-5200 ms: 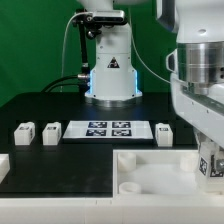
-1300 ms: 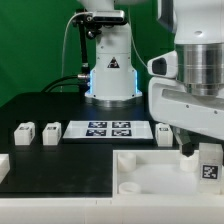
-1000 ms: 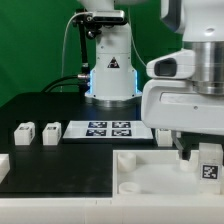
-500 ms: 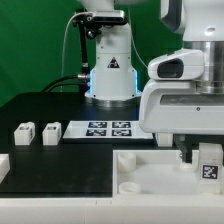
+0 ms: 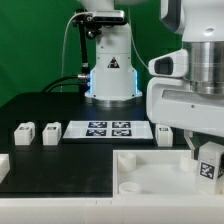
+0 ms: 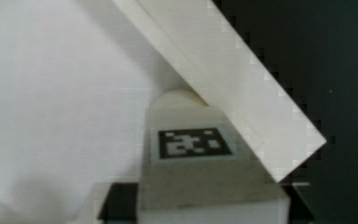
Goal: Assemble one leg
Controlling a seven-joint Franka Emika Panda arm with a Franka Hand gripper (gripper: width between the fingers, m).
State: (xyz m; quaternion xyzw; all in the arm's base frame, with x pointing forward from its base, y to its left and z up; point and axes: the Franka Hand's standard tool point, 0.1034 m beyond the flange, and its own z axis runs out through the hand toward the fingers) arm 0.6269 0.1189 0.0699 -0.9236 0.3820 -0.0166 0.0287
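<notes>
On the black counter (image 5: 40, 110) at about nine o'clock in the exterior view two small white blocks (image 5: 24, 132) (image 5: 50, 132) stand side by side, near each other but apart; just beside them toward the centre lies the marker board (image 5: 107, 129), flat, with its four tags facing up; behind it at twelve o'clock rises the arm's base (image 5: 111, 72), against a green backdrop; beyond the board's far end another small white block (image 5: 163, 131) shows, partly hidden by the arm's bulky wrist; along the front, from six o'clock toward four, sits the large white tray-like part (image 5: 150, 172) with its raised rim; at about four o'clock, by the picture's edge, the gripper (image 5: 205, 158) hangs over that part with the leg (image 5: 210, 163) between its fingers, the tag on the leg facing the camera and slightly tilted; in the wrist view the leg (image 6: 197, 150) shows tag up, the two dark fingers (image 6: 119, 203) pressed against its opposite sides, so the gripper (image 6: 208, 203) is clamped on it; the leg's far end lies right at the tray part's slanting rim (image 6: 229, 75), though whether they touch cannot be told.
</notes>
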